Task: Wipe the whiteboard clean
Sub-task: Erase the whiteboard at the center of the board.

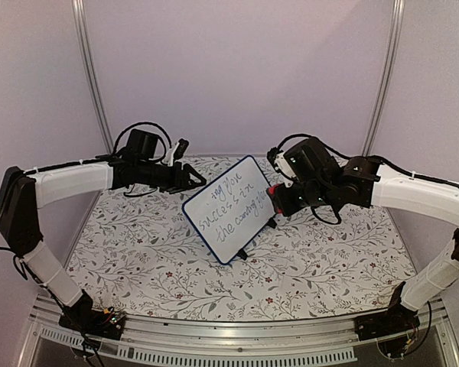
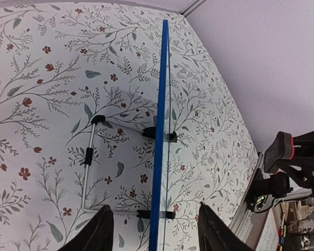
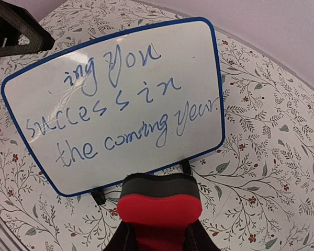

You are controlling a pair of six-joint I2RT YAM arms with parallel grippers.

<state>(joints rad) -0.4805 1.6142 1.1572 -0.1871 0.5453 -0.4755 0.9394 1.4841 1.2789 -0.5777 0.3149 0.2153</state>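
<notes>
On the table (image 1: 314, 260) stands one whiteboard (image 1: 228, 208); one red eraser (image 3: 158, 209) nearby.

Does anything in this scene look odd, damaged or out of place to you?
Only the whiteboard: its top line starts mid-word with "ing", and a faint smear lies to the left of it, as if part had been wiped. The board also stands diagonal to the edges of the table. Nothing looks spilled or broken.

Floral tablecloth (image 1: 153, 260) (red blossoms), pale walls (image 1: 237, 76)
</notes>
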